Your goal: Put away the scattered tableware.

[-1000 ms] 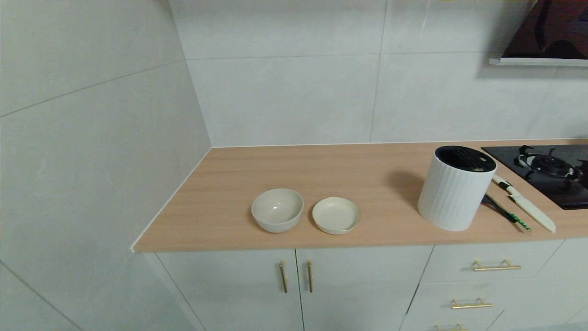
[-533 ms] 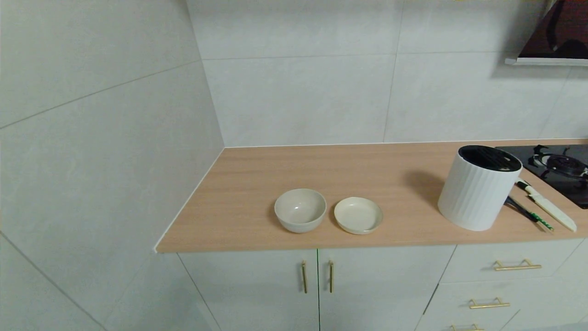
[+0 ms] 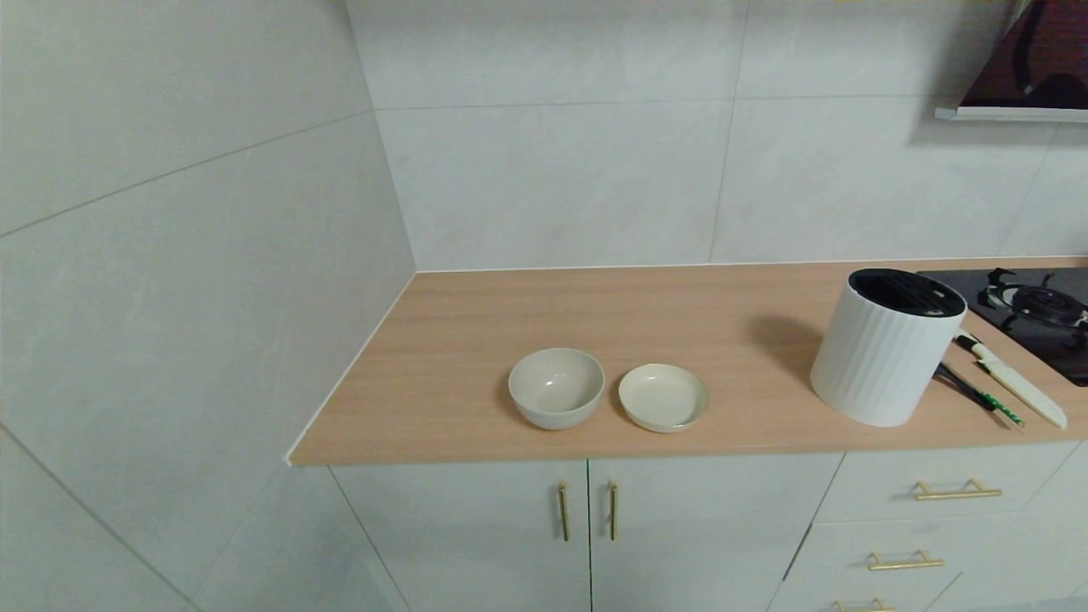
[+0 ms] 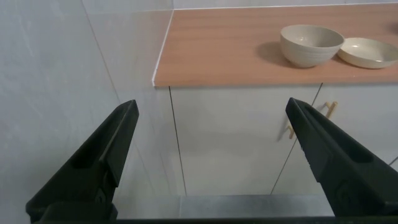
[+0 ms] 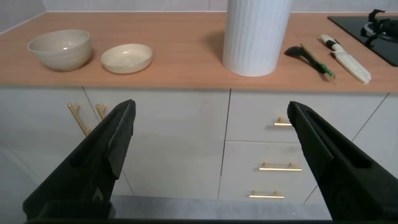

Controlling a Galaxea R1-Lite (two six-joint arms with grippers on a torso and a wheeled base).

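A cream bowl (image 3: 556,388) and a shallow cream dish (image 3: 663,397) sit side by side near the front edge of the wooden counter (image 3: 646,314). To their right stands a white ribbed holder (image 3: 888,347) with a black slotted top. Beyond it lie a white-handled knife (image 3: 1016,382) and a black utensil with green-tipped chopsticks (image 3: 977,393). My left gripper (image 4: 210,104) is open, above counter height before the cabinet front, with the bowl (image 4: 311,45) and dish (image 4: 373,52) below and beyond it. My right gripper (image 5: 210,104) is open too, above counter height, facing the holder (image 5: 256,34), bowl (image 5: 60,48) and dish (image 5: 127,57).
A black gas hob (image 3: 1037,314) occupies the counter's far right, under a range hood (image 3: 1020,59). Tiled walls close the left side and back. Below the counter are cabinet doors (image 3: 476,535) with gold handles and drawers (image 3: 935,493) on the right.
The whole head view shifted, so everything now sits further right in the picture; the camera moved. The tableware itself has kept its place on the counter.
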